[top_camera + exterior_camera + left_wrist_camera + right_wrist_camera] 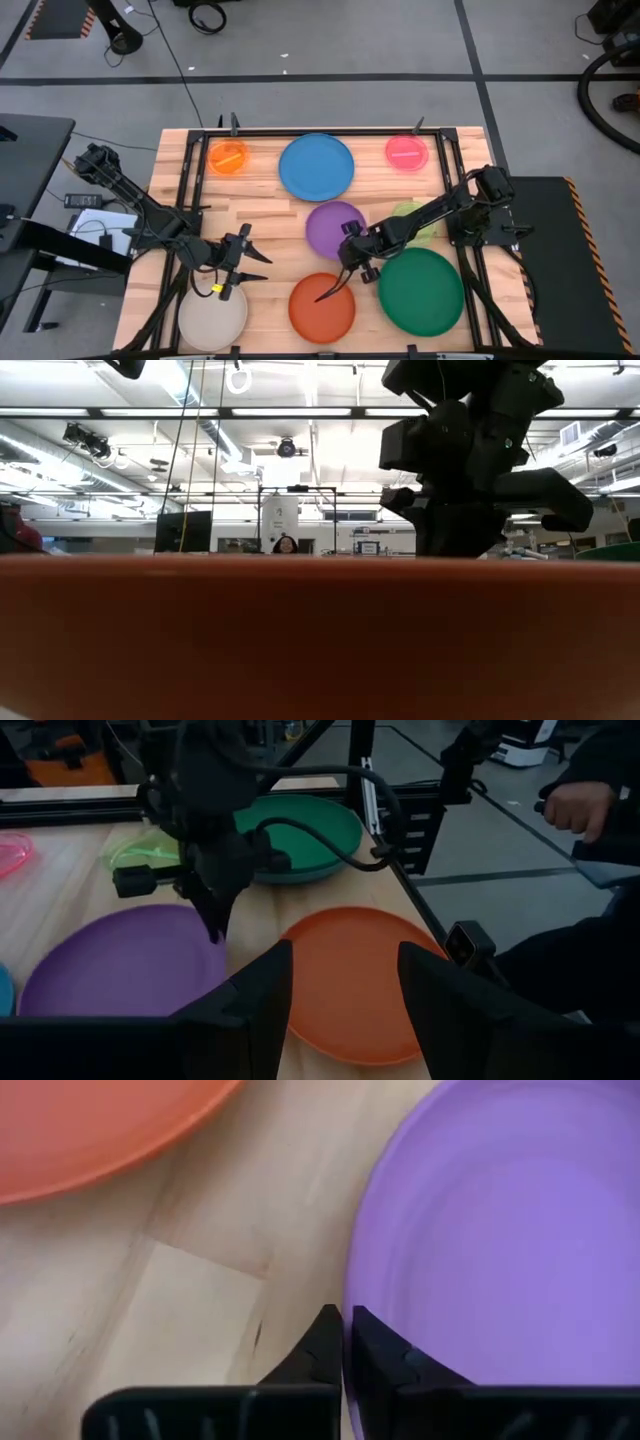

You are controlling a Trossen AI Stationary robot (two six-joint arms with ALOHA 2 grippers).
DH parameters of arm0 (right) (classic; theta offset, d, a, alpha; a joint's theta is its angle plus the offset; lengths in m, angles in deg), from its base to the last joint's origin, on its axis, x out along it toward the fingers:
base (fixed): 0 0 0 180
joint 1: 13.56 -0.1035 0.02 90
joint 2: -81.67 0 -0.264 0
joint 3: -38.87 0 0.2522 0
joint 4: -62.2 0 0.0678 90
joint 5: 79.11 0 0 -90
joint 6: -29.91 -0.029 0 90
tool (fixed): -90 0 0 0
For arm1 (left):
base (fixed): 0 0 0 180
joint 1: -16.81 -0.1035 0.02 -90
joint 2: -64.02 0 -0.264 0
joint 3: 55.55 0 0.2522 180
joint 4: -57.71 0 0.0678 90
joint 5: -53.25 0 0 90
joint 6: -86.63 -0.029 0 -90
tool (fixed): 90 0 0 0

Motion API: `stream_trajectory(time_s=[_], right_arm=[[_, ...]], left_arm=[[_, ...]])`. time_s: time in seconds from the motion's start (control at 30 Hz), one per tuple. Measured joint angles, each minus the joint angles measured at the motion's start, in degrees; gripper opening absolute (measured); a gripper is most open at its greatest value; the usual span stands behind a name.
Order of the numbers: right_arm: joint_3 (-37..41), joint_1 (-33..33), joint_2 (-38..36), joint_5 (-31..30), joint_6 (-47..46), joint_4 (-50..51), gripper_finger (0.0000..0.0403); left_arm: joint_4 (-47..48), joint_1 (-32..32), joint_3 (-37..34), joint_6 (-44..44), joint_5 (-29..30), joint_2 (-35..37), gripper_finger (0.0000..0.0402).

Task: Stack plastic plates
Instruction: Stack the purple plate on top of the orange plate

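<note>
High view: the right end effector (345,268) is seen lowered to the surface (265,215) with its fingers pressed together on the rim of the purple plate (335,229), which lies just behind it. The orange-red plate (322,307) lies just in front, the dark green plate (421,290) beside it, the lime plate (413,217) behind its arm. The blue plate (316,166), translucent orange plate (228,157) and pink plate (407,152) lie well beyond. The left end effector (252,265) is spread open, empty, with the cream plate (212,317) just in front of it.
</note>
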State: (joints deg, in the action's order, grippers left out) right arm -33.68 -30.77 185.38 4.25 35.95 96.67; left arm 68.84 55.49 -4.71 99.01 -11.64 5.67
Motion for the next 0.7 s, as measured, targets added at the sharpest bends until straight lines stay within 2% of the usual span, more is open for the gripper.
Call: stream_trajectory(time_s=[0.1,0.23,0.37,0.5,0.7], right_arm=[[-2.4,-1.8,-0.3,-0.7,-0.3,3.6,0.0013],[-9.3,-5.0,-0.8,-1.5,-1.0,12.0,0.0013],[-17.1,-8.7,-0.9,-5.3,-0.5,17.3,0.0013],[-22.3,-12.5,-0.9,-6.7,3.5,17.7,0.0013],[-21.9,-17.7,-0.4,-4.6,9.0,14.7,0.0013]], left_arm=[[0.0,0.0,0.0,0.0,0.0,0.0,0.0187],[0.9,0.0,0.0,0.0,0.1,0.0,0.0187],[1.2,0.0,0.0,-0.2,0.3,0.1,0.0188],[2.6,0.0,0.0,-0.2,0.4,2.1,0.0187],[6.4,-1.0,0.0,0.2,0.8,7.6,0.0188]])
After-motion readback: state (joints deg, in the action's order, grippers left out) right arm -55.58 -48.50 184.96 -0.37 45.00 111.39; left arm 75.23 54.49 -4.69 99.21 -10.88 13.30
